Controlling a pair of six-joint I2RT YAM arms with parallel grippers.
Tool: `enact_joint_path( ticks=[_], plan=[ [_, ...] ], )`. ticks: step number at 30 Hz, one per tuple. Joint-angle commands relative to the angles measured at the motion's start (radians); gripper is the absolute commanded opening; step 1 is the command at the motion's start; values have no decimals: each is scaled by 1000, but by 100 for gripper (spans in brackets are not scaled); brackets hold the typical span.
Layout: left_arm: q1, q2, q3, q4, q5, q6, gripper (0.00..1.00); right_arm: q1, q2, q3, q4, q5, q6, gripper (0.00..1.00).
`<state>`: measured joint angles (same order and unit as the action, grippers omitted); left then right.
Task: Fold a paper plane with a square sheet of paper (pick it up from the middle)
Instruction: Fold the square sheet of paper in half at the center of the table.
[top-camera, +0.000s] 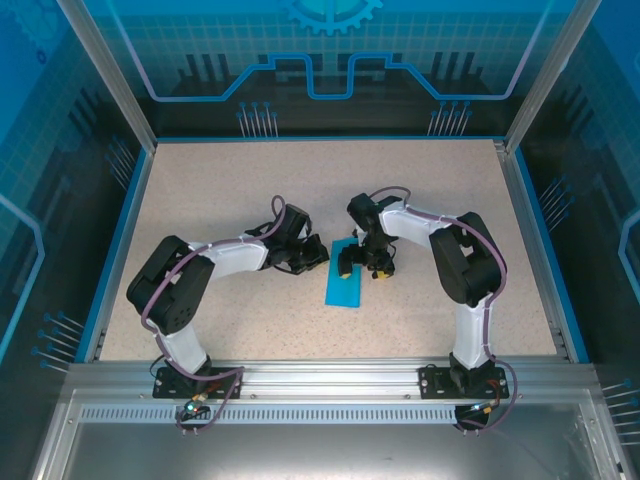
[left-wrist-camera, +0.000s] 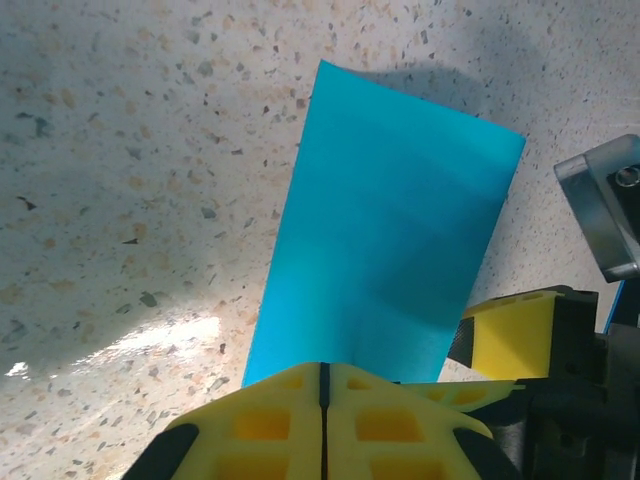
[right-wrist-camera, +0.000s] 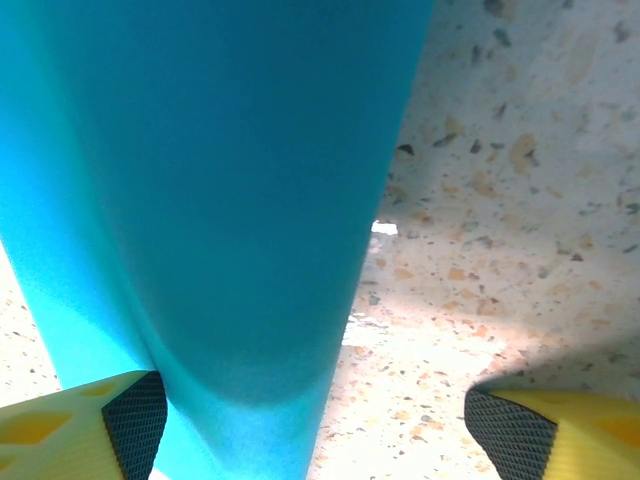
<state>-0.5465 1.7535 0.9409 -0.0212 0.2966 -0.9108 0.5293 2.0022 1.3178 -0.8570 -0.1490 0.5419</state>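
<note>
Cyan square sheet of paper (top-camera: 343, 283) lies half-folded; your left gripper (left-wrist-camera: 323, 372) is clenched at its edge, right gripper (right-wrist-camera: 318, 410) released. Corner folds probably next.

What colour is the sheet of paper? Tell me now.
The sheet of paper is plain cyan-blue, unmarked; the left wrist view shows it best.
</note>
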Motion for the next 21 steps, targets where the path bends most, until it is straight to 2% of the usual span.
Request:
enact_joint_path(
  ticks=[1, 6, 8, 13, 18, 21],
  plan=[
    [-9, -13, 24, -39, -3, 10, 7, -19, 159, -79, 96, 69, -25, 88],
    [-9, -75, 11, -113, -119, 13, 8, -18, 164, -78, 87, 73, -33, 88],
    [-8, -90, 9, -119, -130, 22, 8, -18, 167, -78, 86, 77, -31, 88],
    [-10, -63, 26, -69, -29, 38, 8, -18, 176, -78, 90, 77, -27, 88],
    [-17, -4, 48, -11, 51, 18, 0, -18, 179, -81, 92, 77, -25, 88],
    [-23, 38, 66, 1, 75, 2, 0, -19, 181, -81, 93, 75, -23, 88]
  ],
)
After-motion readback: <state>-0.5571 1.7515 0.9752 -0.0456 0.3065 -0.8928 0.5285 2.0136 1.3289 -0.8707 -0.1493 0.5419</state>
